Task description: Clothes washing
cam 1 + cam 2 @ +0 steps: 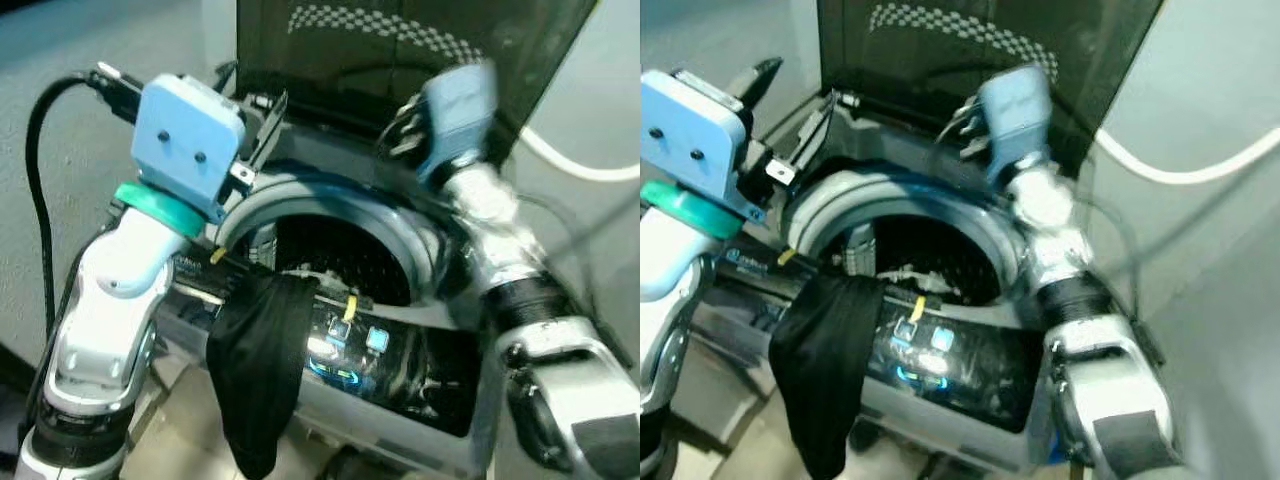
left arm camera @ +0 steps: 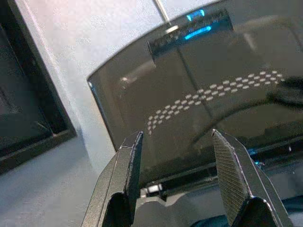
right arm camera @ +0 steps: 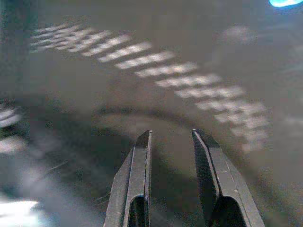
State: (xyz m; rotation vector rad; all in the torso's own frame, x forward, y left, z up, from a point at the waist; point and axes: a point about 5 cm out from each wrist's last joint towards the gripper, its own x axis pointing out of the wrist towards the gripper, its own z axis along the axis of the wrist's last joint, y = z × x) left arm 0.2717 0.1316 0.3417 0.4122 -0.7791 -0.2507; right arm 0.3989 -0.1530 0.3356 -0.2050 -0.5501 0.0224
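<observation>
A top-loading washing machine (image 1: 400,400) stands before me with its dark lid (image 1: 400,50) raised and the drum (image 1: 340,255) open. A black garment (image 1: 255,370) hangs over the front rim, down past the lit control panel (image 1: 350,350). My left gripper (image 2: 175,137) is held up at the tub's left rim, open and empty, pointing at the lid. My right gripper (image 3: 171,135) is raised at the back right of the tub, blurred, close to the lid's inner face. Its fingers stand a little apart with nothing between them.
A white hose (image 1: 580,165) runs along the wall to the right of the machine. A black cable (image 1: 40,150) loops from my left wrist. Pale floor tiles (image 1: 180,440) show below the machine's front left.
</observation>
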